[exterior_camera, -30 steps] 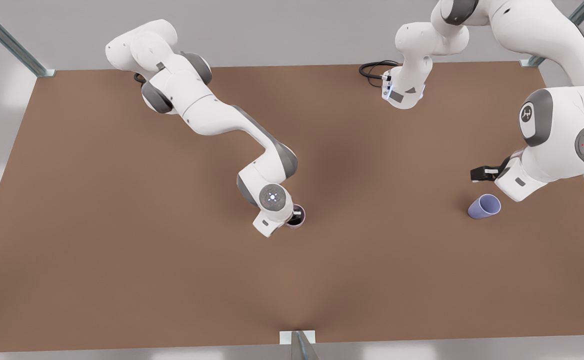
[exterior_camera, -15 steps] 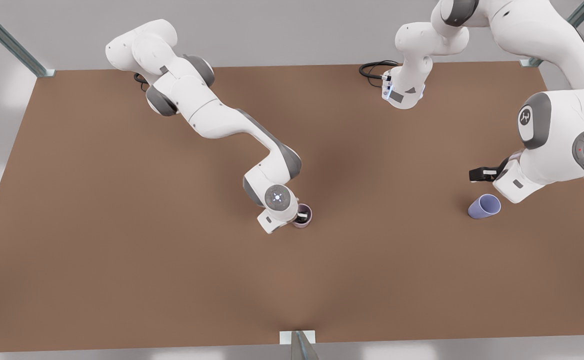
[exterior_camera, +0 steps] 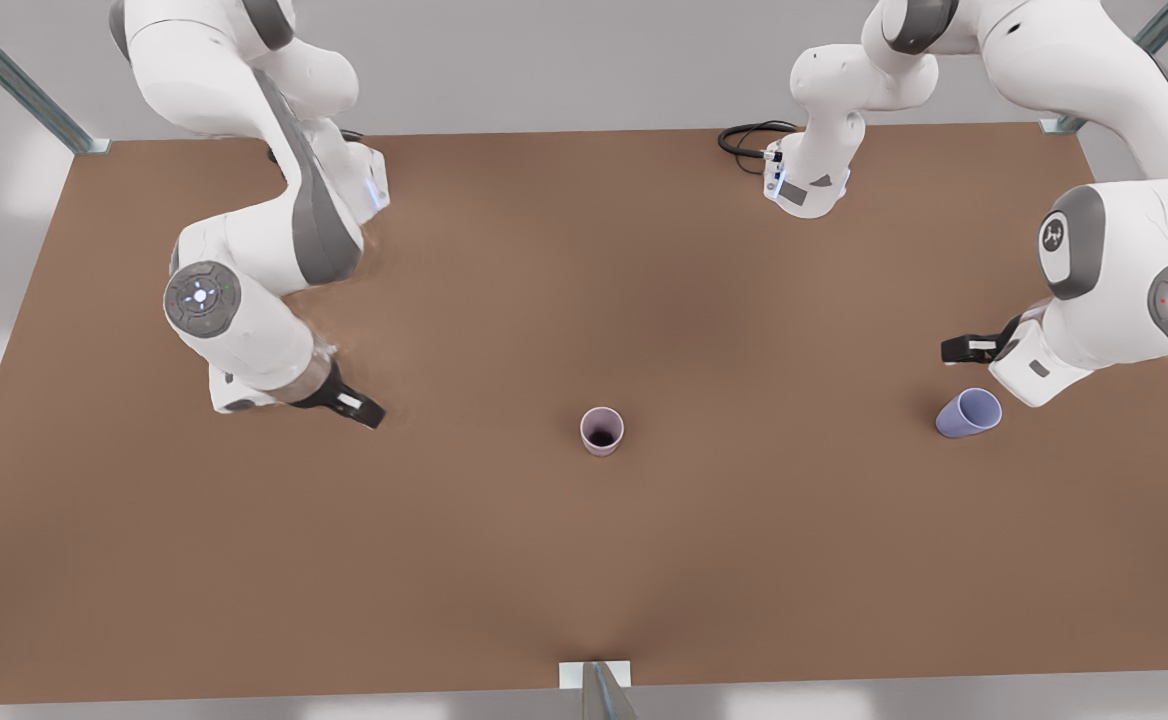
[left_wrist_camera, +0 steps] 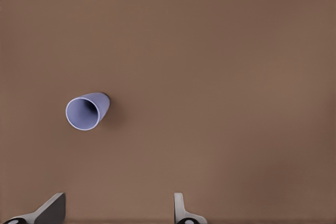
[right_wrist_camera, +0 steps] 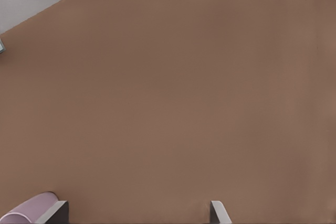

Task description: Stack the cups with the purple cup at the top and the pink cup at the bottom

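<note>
Left hand (exterior_camera: pixel 964 347) hangs with its fingers spread wide and nothing between them, high above the counter, off to one side of the purple cup (exterior_camera: pixel 968 412). The left wrist view shows the same two fingertips of the left hand (left_wrist_camera: pixel 118 213) well apart, with the purple cup (left_wrist_camera: pixel 86 111) ahead of them and off toward one finger, its mouth turned to the camera. That cup stands straight. It rests on the brown counter (exterior_camera: pixel 744 560), touching neither finger.

Right hand (exterior_camera: pixel 354 408) is also open and empty. The pink cup (exterior_camera: pixel 601 431) stands upright, mouth up, well away from it toward the counter's middle. In the right wrist view the pink cup (right_wrist_camera: pixel 29 212) appears just beside one fingertip of the right hand (right_wrist_camera: pixel 136 216). The two cups are well apart, unstacked.
</note>
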Robot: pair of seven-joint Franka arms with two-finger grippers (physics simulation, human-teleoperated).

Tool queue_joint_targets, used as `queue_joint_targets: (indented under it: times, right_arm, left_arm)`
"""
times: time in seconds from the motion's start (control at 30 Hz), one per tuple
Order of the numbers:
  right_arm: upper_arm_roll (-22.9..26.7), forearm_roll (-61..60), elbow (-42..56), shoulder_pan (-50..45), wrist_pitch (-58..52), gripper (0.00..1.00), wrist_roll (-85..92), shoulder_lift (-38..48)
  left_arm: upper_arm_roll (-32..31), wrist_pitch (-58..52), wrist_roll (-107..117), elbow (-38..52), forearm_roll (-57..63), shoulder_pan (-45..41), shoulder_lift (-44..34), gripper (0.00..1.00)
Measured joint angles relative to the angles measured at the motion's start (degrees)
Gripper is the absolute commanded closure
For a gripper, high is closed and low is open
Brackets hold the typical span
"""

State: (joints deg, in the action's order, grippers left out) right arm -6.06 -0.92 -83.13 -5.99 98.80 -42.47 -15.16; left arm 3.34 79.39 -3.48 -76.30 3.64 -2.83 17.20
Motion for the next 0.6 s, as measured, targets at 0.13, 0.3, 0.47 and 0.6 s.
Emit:
queue_joint_targets:
  times: [0.13, 0.3, 0.47, 0.6]
  right_arm:
    - [10.2, 0.6, 3.6, 6.2, -3.9, 0.0, 10.0, 1.2]
    - [11.0, 0.0, 5.6, 6.9, -6.9, 0.0, 20.2, 0.5]
    - [11.5, -2.6, 6.4, 7.5, -5.7, 0.0, 27.9, 0.8]
    - [11.6, -3.3, 6.4, 7.6, -5.3, 0.0, 32.6, 1.0]
  left_arm:
    - [0.0, 0.0, 0.0, 0.0, 0.0, -0.3, 0.3, 0.0]
    - [0.0, 0.1, 0.1, 0.0, 0.0, -0.3, 0.4, 0.0]
    - [0.0, 0.1, 0.1, 0.0, 0.0, -0.3, 0.4, 0.0]
    - [0.0, 0.0, 0.1, 0.1, 0.0, -0.3, 0.4, 0.0]
